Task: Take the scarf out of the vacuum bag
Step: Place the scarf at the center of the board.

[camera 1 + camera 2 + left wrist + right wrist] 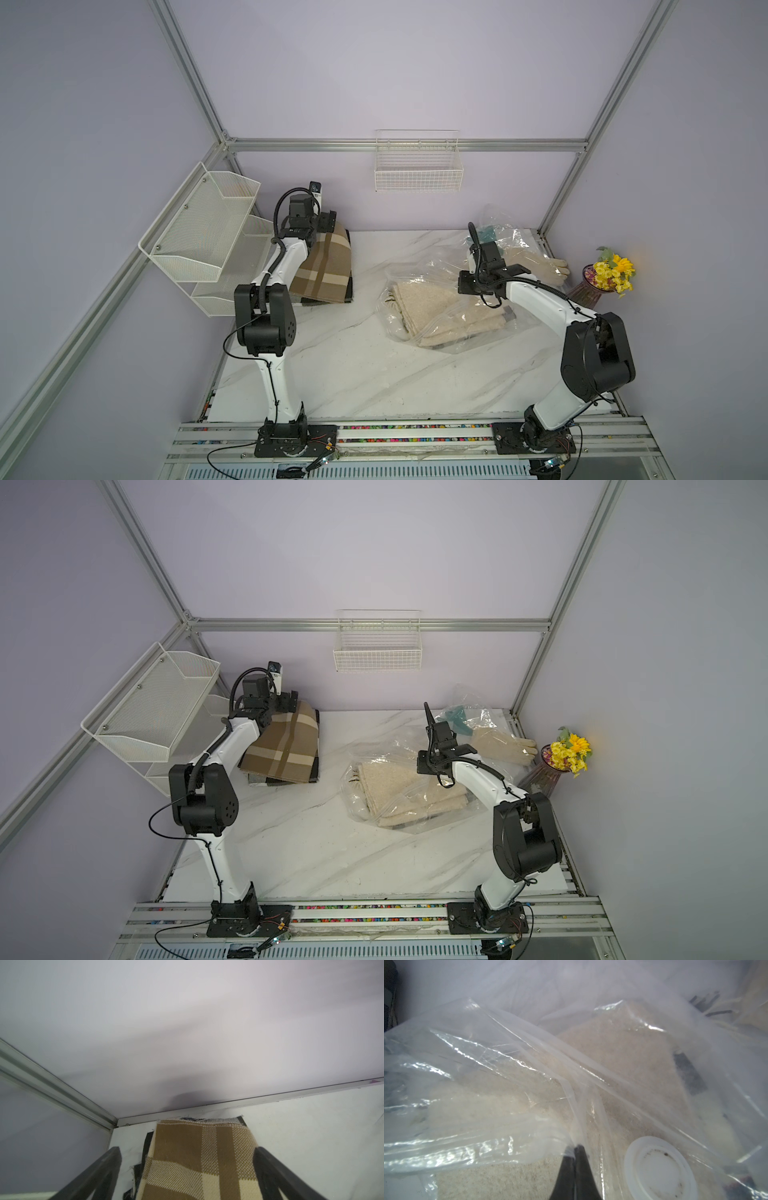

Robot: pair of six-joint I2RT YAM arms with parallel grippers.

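Pinching a fold of the vacuum bag (483,1059), the right gripper (574,1147) is seen clamped beside the white valve cap (658,1167), with beige fabric (428,307) apparently inside. Farther back on the table (353,374), the plaid scarf (197,1157) is straddled by the wide-open left gripper (188,1149).

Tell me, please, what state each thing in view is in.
left tool: open, over the plaid scarf
right tool: shut on the vacuum bag
plaid scarf: folded on the table, ungripped
beige cloth: folded, inside the vacuum bag
vacuum bag: crumpled, pinched by right tool
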